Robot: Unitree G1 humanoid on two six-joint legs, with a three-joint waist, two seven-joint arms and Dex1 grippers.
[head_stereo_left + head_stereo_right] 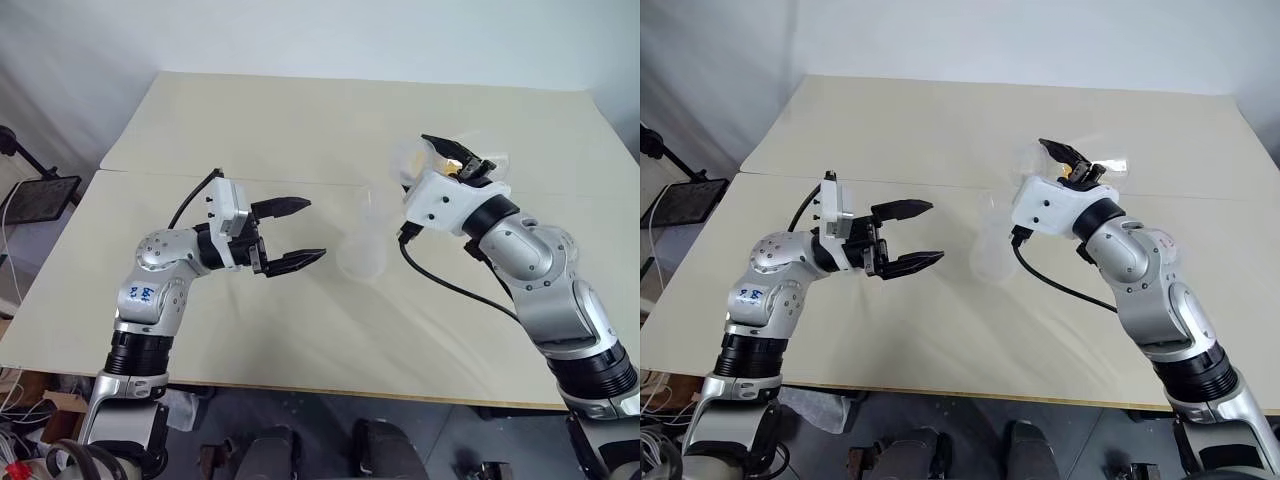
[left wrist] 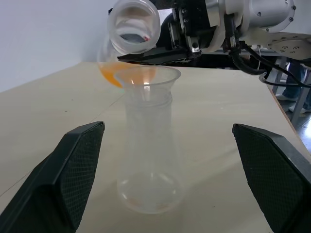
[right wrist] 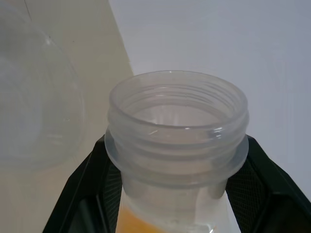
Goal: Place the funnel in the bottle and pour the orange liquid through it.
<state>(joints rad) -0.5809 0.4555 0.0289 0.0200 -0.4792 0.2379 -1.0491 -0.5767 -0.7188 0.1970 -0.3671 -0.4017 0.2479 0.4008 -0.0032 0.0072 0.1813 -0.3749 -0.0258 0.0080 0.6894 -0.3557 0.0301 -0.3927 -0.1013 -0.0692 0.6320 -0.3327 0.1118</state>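
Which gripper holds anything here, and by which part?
The right gripper clamps the larger flask just below its threaded neck; the left gripper is open, empty.

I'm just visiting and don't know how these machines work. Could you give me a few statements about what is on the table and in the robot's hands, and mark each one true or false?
1. The right tool holds a clear flask with orange liquid in it. True.
2. The left tool is clamped around the bottle. False: its fingers stand wide open, apart from the bottle.
3. A funnel sits in the bottle's mouth. True.
4. The bottle lies on its side. False: it stands upright on the table.
5. The bottle is full of orange liquid. False: it looks nearly empty.
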